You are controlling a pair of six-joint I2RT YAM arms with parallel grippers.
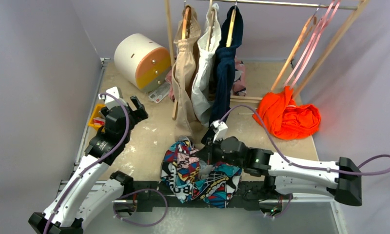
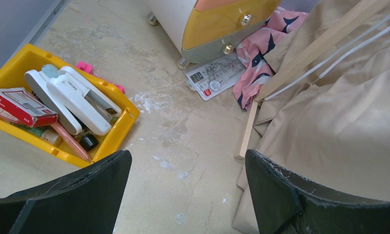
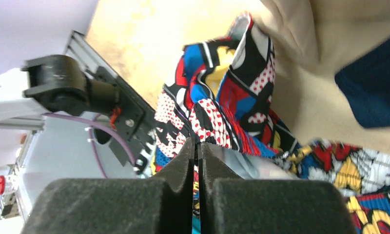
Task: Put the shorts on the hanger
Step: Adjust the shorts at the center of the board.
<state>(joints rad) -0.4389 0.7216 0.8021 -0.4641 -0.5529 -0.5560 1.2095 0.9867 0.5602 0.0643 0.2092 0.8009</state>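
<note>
We see the right gripper (image 3: 198, 146) pressed together on a fold of the shorts (image 1: 183, 171), and from its wrist camera the two pads meet with the printed cloth pinched between them. The shorts lie bunched at the near edge of the table (image 1: 149, 139), just in front of the hanging clothes and partly over the dark rail between the arm bases. The hanger (image 1: 299, 45) hangs from the rack at the far right, beside the pink hangers (image 1: 321, 28) and well apart from the shorts. An orange garment (image 1: 285, 116) lies heaped on the table below it. The left gripper (image 2: 185, 163) hovers with its fingers spread and nothing between them, above bare table between a yellow bin (image 2: 117, 136) of small items and a beige garment (image 2: 339, 122)
</note>
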